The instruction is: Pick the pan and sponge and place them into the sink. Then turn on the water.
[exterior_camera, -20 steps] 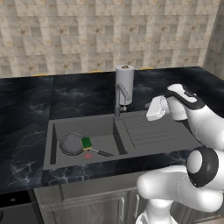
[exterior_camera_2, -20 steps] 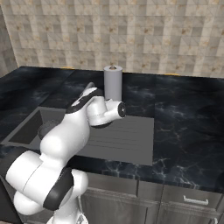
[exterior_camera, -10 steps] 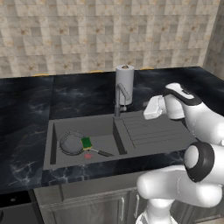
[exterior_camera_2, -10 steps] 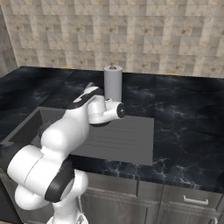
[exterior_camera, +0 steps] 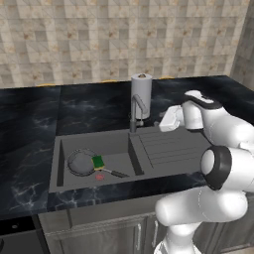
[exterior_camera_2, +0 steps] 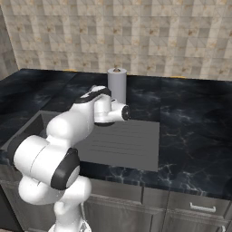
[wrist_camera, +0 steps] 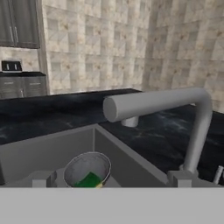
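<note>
On the dark marble tabletop (exterior_camera: 30,129), my gripper (exterior_camera: 166,119) is spread empty near the faucet (exterior_camera: 137,106); I could knock the spout aside.

A pale grey upright cylinder (exterior_camera: 141,95) is seen at the upper centre, standing on the dark marbled worktop (exterior_camera: 30,124) before a tiled wall (exterior_camera: 99,34).
</note>
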Motion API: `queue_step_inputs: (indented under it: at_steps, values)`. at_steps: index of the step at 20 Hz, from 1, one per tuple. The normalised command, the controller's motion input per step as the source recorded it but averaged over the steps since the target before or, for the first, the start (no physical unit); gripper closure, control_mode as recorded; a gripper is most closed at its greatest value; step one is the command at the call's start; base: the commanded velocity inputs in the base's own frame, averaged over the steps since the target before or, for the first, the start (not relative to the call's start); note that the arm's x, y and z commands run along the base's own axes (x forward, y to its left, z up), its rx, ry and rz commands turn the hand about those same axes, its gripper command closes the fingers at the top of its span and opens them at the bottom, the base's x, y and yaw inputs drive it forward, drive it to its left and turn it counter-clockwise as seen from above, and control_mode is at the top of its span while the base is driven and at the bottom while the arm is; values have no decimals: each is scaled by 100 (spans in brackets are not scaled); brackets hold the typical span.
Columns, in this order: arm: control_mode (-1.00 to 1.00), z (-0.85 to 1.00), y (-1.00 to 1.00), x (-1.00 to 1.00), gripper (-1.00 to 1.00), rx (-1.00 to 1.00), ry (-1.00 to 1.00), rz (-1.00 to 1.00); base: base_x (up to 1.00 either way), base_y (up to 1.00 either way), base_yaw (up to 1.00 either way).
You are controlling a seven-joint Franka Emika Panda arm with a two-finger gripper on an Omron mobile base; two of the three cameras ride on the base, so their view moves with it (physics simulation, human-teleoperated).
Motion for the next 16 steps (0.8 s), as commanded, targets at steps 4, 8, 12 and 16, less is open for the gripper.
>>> queue_step_inputs:
  at_steps: [4, 8, 12, 16]
  values:
    - [-100, 0, 0, 21, -100, 2, -3, 0, 0, 0, 0]
    - [-100, 0, 0, 19, -100, 3, -3, -2, 0, 0, 0]
    - [-100, -1, 0, 18, -100, 1, -4, -6, 0, 0, 0]
    - [-100, -5, 0, 6, -100, 0, -4, -7, 0, 0, 0]
